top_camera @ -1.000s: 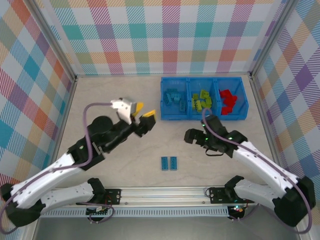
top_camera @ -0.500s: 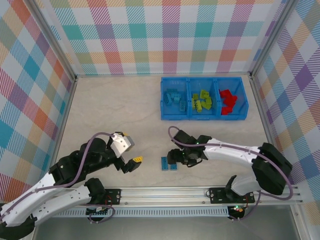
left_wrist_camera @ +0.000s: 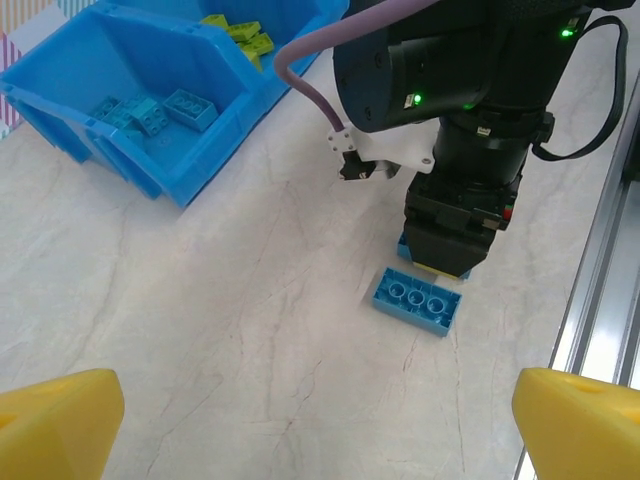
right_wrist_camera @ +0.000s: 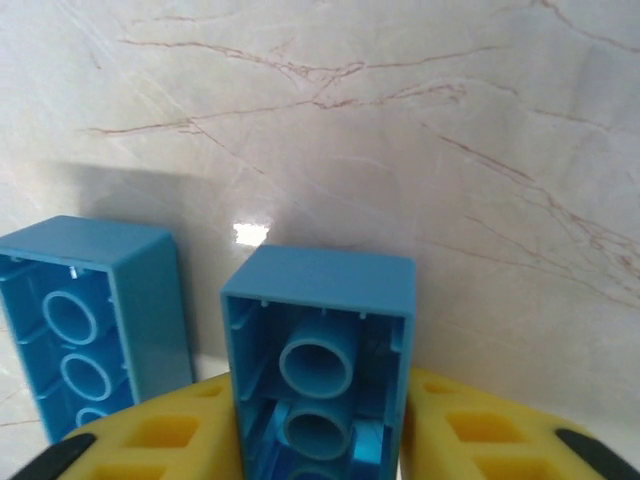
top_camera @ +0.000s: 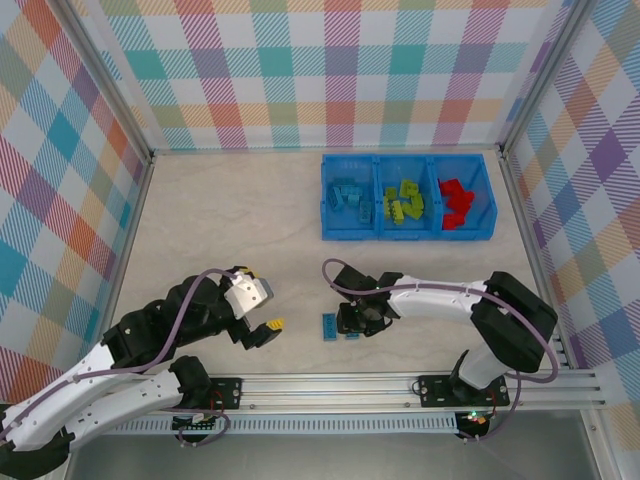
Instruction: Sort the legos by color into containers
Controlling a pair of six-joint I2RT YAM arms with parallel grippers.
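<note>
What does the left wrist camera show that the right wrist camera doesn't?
Left wrist, not right wrist: the blue bin with light blue bricks and lime green bricks inside, the rail, the right arm from outside, and the left gripper open wide. Right wrist, not left: the hollow underside of the gripped brick, tight between the right gripper's yellow fingers. Both: the loose blue brick lying underside up on the marble table.

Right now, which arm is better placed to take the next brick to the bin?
Right. The right gripper is closed on a blue brick between its yellow fingers, and the blue bin sits on its side of the table. The left gripper hangs open high above the table, gripping nothing.
</note>
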